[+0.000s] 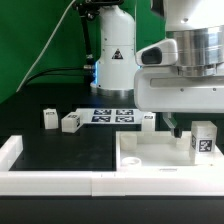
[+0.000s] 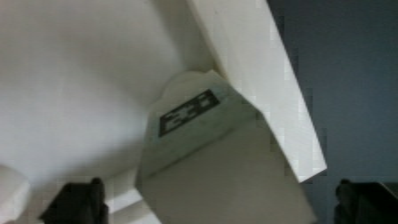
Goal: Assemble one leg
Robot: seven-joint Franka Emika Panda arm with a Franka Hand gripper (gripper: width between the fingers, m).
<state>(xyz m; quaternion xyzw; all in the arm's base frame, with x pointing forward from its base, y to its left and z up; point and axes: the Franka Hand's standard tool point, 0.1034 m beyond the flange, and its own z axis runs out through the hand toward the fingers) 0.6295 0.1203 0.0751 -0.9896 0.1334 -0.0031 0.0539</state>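
**Leg being seated at right corner of panel; alignment unconfirmed**

At the exterior view's left, two loose legs and are standing on the dark desk, near each other and well apart from the work area. A white rail is bordering the desk's left edge. Further right, at the far side, the marker board is lying flat in front of the robot base. Another small white piece is sitting just right of that board.

To the right, the white square panel is lying on the desk with its raised rim facing up. The leg is standing upright at the panel's right corner, its marker facing the camera. The gripper is hanging directly over it. In the wrist view the leg is running between the two dark fingertips, beside the panel's rim; the gripper is open around the leg.

Risks, as judged from here: whether the leg is engaging the corner socket cannot be confirmed. If it is sitting slightly off or tilted, downward pressure or turning could jam it, shift the panel across the desk, or let the leg slip in the grasp. Releasing before full seating could leave it toppling.
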